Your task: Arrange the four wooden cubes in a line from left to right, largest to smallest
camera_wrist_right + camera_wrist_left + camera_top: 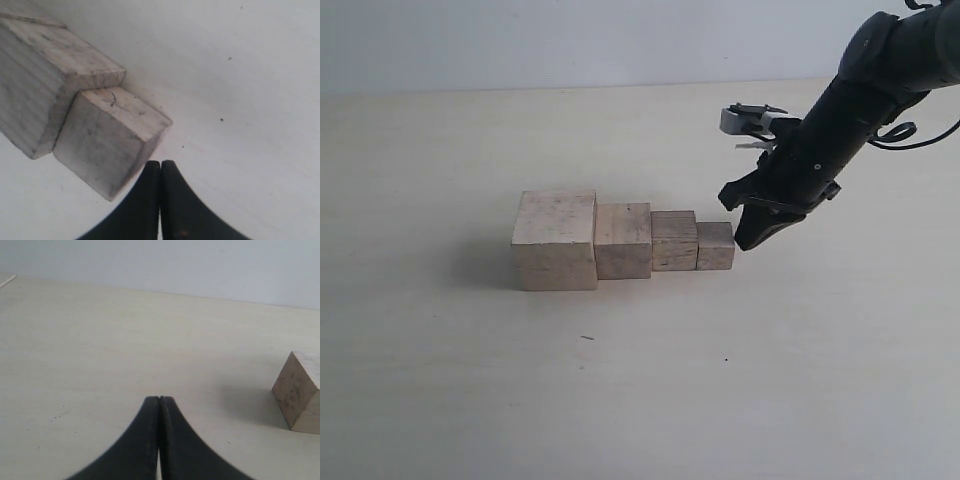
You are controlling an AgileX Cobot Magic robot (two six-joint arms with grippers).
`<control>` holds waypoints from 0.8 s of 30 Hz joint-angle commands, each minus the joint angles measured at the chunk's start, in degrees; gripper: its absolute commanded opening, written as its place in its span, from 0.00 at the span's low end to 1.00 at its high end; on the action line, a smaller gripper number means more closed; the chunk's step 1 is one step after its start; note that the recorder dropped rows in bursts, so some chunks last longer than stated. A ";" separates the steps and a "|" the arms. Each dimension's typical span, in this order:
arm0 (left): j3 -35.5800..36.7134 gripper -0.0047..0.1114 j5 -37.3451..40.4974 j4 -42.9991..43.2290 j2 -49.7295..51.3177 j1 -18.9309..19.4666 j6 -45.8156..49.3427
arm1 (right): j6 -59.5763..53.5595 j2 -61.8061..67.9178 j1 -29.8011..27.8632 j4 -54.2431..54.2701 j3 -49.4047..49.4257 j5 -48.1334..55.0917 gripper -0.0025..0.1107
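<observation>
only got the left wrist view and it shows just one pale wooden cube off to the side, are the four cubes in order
Observer: Yes. The exterior view shows one row: largest pale beige wooden cube on the left, then second cube, third cube, smallest cube on the right.
Operator: where's the right pincer
Observer: The right pincer is low at the row's right end, beside the smallest cube.
Operator: holding it
Observer: No. The right wrist view shows it shut and empty, tips by that cube's corner.
</observation>
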 commanded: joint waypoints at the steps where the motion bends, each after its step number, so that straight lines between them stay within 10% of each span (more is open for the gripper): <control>1: 0.15 0.04 -0.52 0.11 -0.27 -0.39 0.03 | 0.05 -0.16 -0.20 0.10 -0.05 0.36 0.02; 24: 0.15 0.04 -0.52 0.11 -0.27 -0.39 0.03 | -1.90 -0.16 -0.20 1.59 -0.05 0.35 0.02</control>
